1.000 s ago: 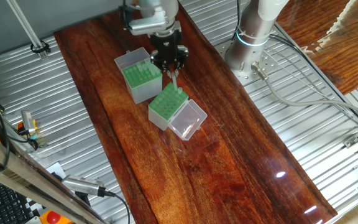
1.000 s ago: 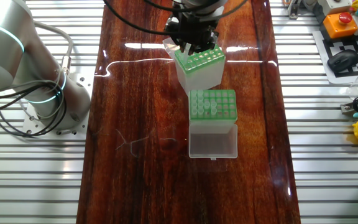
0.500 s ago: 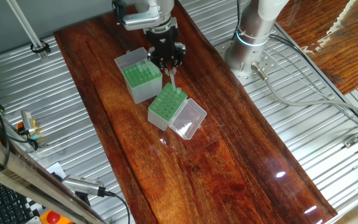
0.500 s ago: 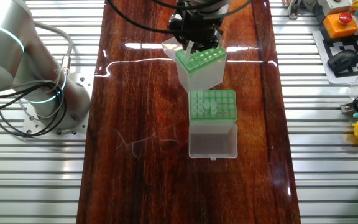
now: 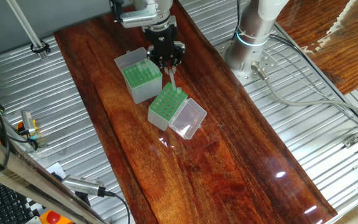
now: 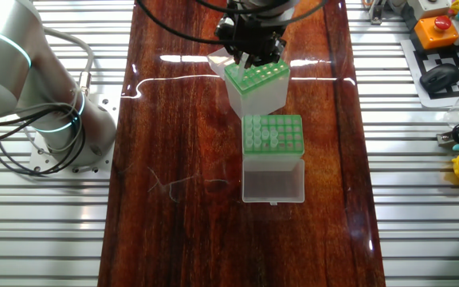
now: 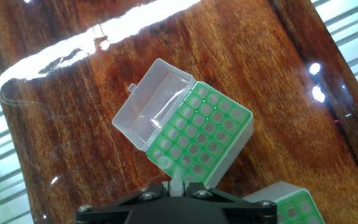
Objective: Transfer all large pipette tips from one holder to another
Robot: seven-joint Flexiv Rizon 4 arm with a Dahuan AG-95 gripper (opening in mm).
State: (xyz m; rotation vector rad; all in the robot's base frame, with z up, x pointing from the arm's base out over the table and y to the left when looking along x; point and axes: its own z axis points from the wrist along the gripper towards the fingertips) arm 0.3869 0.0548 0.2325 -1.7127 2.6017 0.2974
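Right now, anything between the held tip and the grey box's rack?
Nothing visible. The tool holds a pipette tip above the grey box; the lid is swung open to the side, and the green rack holes below look open.

Two green-topped boxes: grey box [image 6: 256, 86], whitish box [image 6: 272, 135]. One arm [image 5: 143, 12].

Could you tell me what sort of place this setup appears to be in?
Probably a robotics lab bench: a wooden table on ribbed metal, an emergency-stop button, and two pipette-tip boxes under the gripper.
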